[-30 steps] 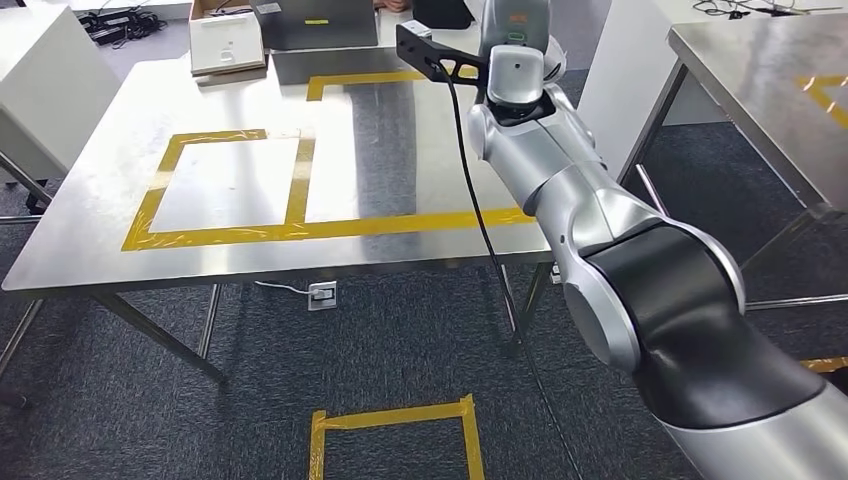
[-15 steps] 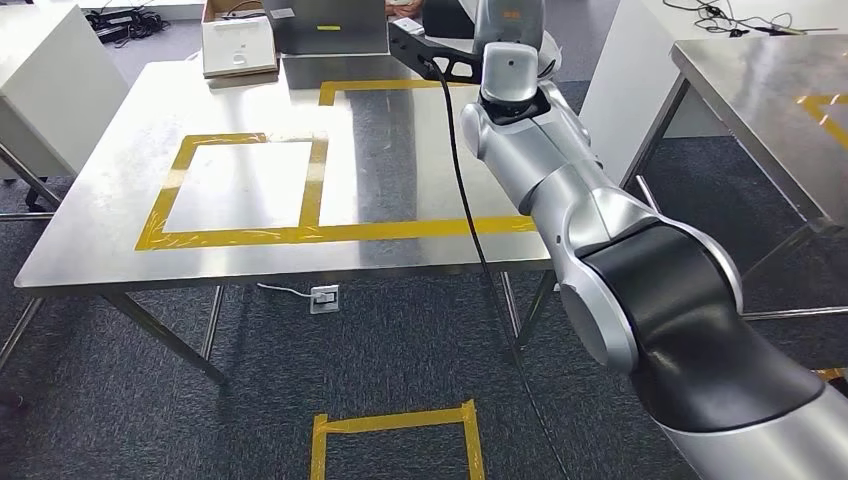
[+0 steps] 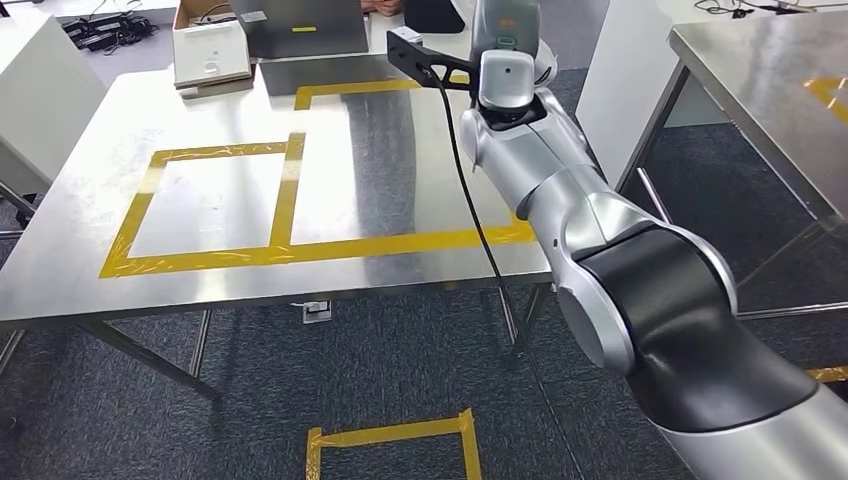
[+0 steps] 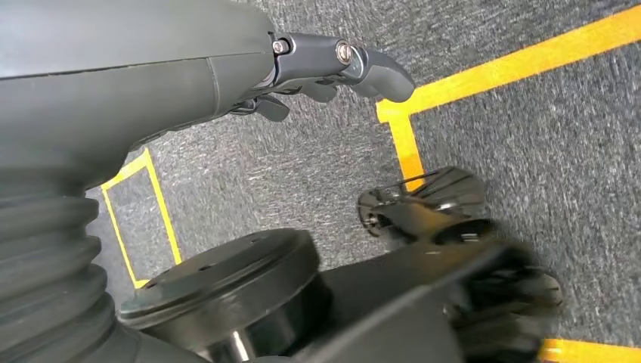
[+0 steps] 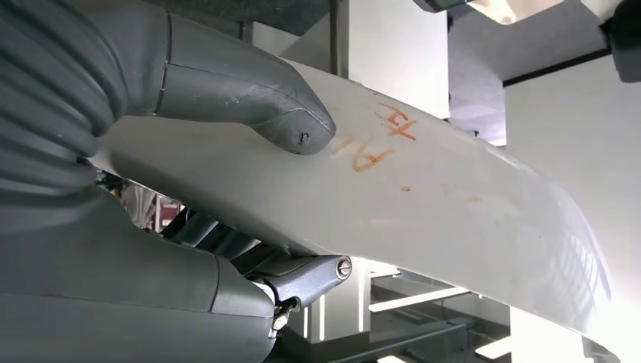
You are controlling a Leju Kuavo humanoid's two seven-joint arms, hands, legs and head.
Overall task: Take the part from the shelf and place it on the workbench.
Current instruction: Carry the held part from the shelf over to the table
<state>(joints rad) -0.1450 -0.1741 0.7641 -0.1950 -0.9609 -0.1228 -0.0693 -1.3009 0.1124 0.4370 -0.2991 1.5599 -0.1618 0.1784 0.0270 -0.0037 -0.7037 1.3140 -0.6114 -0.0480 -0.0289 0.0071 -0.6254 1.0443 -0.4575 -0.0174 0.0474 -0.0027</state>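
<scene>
The part (image 5: 423, 204) is a long, curved white panel with orange writing on it. My right hand (image 5: 113, 249) grips it, the thumb (image 5: 249, 91) pressed on one face and the fingers (image 5: 302, 276) under the other. In the head view my right arm (image 3: 560, 190) reaches forward over the right end of the steel workbench (image 3: 380, 170), which carries yellow tape rectangles (image 3: 210, 205). The wrist and its black camera bracket (image 3: 425, 55) are near the bench's far edge. My left hand (image 4: 332, 64) hangs over the carpet, holding nothing, fingers loosely bent.
At the bench's far edge are a cardboard box (image 3: 210, 55) and a grey case (image 3: 300, 30). A second steel table (image 3: 760, 90) stands to the right, a white cabinet (image 3: 40, 90) to the left. A yellow tape square (image 3: 390, 450) marks the floor in front.
The whole head view has shifted, so the camera has moved relative to the bench. My right arm stays raised over the bench's right end with the part still held.
</scene>
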